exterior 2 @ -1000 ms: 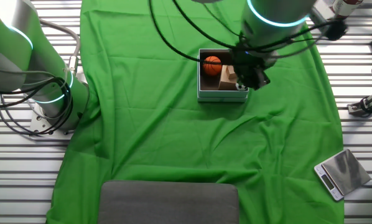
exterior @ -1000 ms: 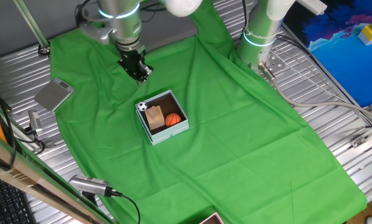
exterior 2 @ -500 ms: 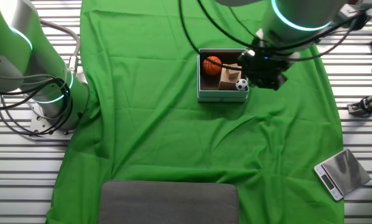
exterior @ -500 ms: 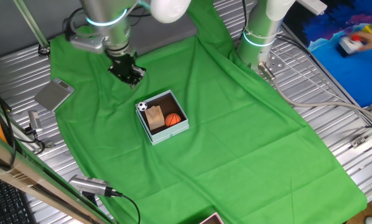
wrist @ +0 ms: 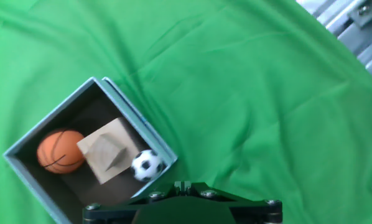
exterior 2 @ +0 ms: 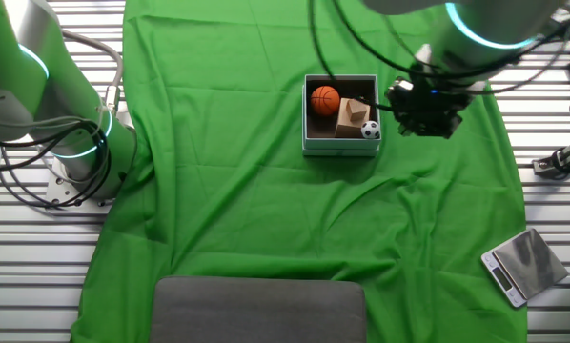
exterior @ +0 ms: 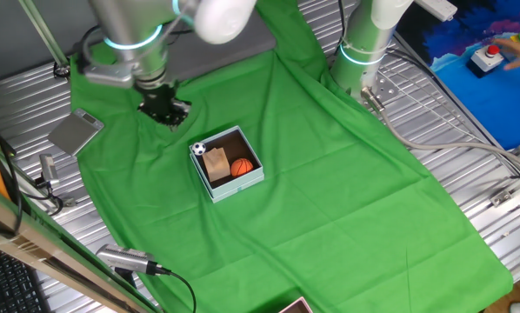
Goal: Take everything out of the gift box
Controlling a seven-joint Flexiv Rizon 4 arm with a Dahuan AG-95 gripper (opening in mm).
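Note:
The gift box (exterior: pixel 241 185) stands on the green cloth, with pale blue walls and a dark inside. It holds a mini soccer ball (exterior: pixel 198 149), an orange basketball (exterior: pixel 241 167) and a tan wooden block (exterior: pixel 217 163). The other fixed view shows the box (exterior 2: pixel 340 147), the ball (exterior 2: pixel 369 130), the basketball (exterior 2: pixel 325 99) and the block (exterior 2: pixel 351 114). My gripper (exterior: pixel 166 113) hovers beside the box, apart from it, on its soccer-ball side (exterior 2: pixel 426 119). In the hand view the gripper (wrist: pixel 183 185) looks shut and empty; the box (wrist: pixel 136 120) lies to its left.
A flat grey plate (exterior: pixel 76 132) lies off the cloth near the gripper, and shows in the other fixed view (exterior 2: pixel 523 264). A second arm's base (exterior: pixel 362 52) stands at the cloth's far edge. A grey pad (exterior 2: pixel 261 310) lies at one end of the cloth.
My gripper has moved sideways away from above the box, towards the grey plate's side. The soccer ball, visible in the other fixed view a second ago, still shows. The items have not moved.

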